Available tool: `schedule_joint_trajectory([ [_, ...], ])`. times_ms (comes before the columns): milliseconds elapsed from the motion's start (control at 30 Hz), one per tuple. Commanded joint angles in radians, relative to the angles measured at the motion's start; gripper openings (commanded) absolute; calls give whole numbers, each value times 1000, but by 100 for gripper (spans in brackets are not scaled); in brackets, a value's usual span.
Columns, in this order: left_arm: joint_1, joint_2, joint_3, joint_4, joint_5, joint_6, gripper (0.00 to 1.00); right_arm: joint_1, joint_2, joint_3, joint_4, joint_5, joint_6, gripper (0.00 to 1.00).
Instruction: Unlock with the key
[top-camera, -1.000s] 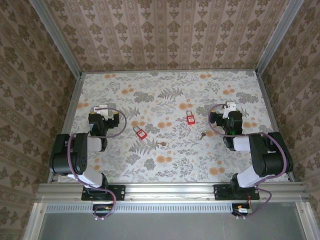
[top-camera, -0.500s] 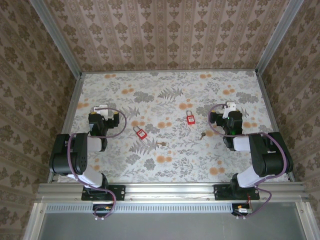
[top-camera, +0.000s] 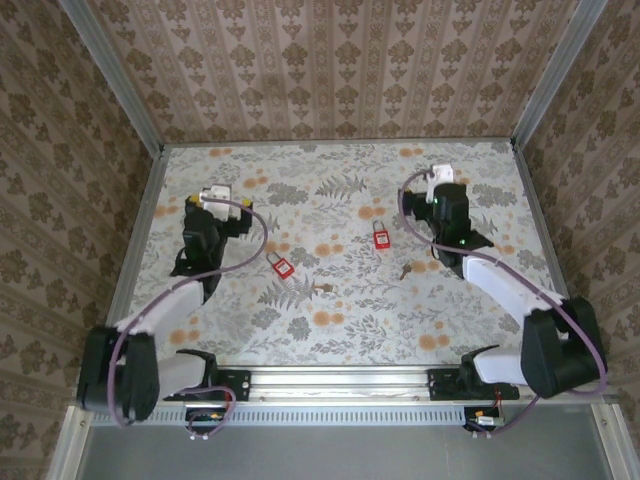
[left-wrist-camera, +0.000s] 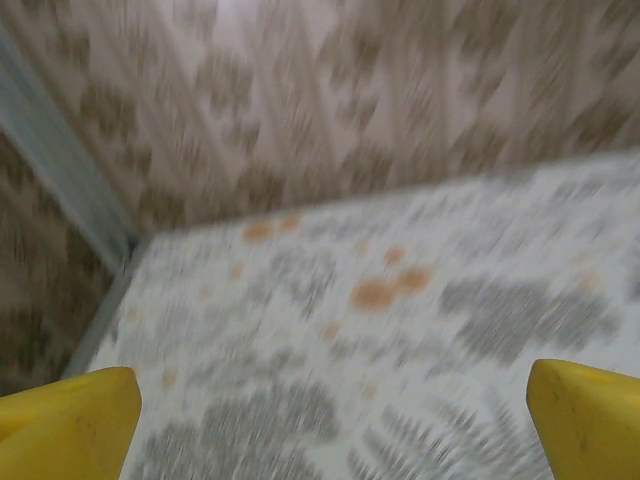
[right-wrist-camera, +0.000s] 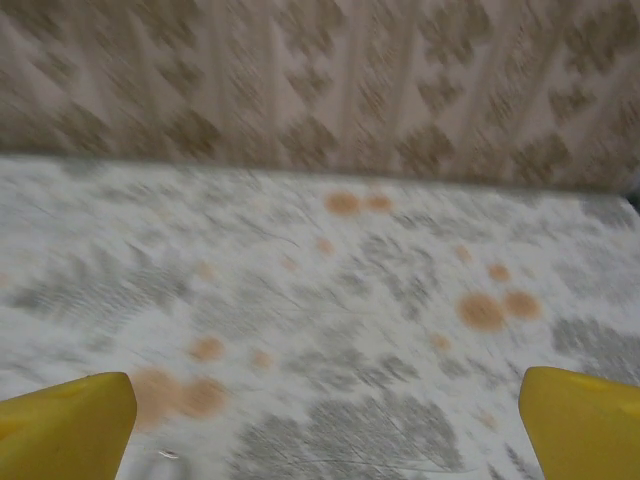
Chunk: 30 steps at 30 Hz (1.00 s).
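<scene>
Two red padlocks lie on the flowered tabletop, one (top-camera: 281, 264) left of centre and one (top-camera: 381, 235) right of centre. A small key (top-camera: 322, 288) rests near the first, and another key (top-camera: 405, 270) lies near the second. My left gripper (top-camera: 207, 205) hovers left of the locks, pointing toward the back wall. My right gripper (top-camera: 440, 188) hovers to the right of them, facing the same way. In the wrist views the yellow fingertips (left-wrist-camera: 70, 420) (right-wrist-camera: 65, 425) stand far apart with nothing between them. Both grippers (left-wrist-camera: 330, 430) (right-wrist-camera: 325, 430) are open, and both views are motion-blurred.
Patterned walls (top-camera: 340, 70) enclose the table on the back and sides, with metal posts (top-camera: 110, 75) at the corners. An aluminium rail (top-camera: 340, 380) runs along the near edge where the arm bases are bolted.
Both arms have unfolded from their tucked pose and the grippers have moved away from the bases toward the back wall. Locks and keys have not moved.
</scene>
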Motion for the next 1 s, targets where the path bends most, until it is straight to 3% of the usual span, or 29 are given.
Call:
schedule_joint_trajectory([
  [0, -83, -117, 50, -213, -155, -175, 100, -4, -51, 115, -398, -62, 212, 100],
  [67, -81, -209, 73, -333, -126, -402, 100, -29, -74, 75, -385, -124, 347, 100],
  [133, -74, -320, 51, -451, -79, -616, 100, -81, -98, 14, -326, -275, 420, 100],
  [200, -58, -414, -64, -359, -52, -761, 100, -92, -106, -8, -320, -350, 428, 100],
  [233, -27, -455, -134, -276, 22, -793, 100, -82, -107, -7, -344, -364, 423, 98],
  [333, 64, -533, -228, -260, 166, -896, 100, -28, -102, -6, -415, -388, 397, 85],
  [433, 83, -557, -232, -359, 231, -862, 100, 51, -78, -12, -477, -397, 393, 66],
  [500, 80, -555, -222, -418, 252, -849, 98, 109, -58, -32, -477, -417, 414, 59],
  [733, 17, -424, -174, -413, 359, -785, 90, 297, 98, -128, -252, -553, 593, 45],
  [967, -128, -272, -158, -289, 374, -738, 85, 359, 310, -109, -76, -649, 687, 43],
])
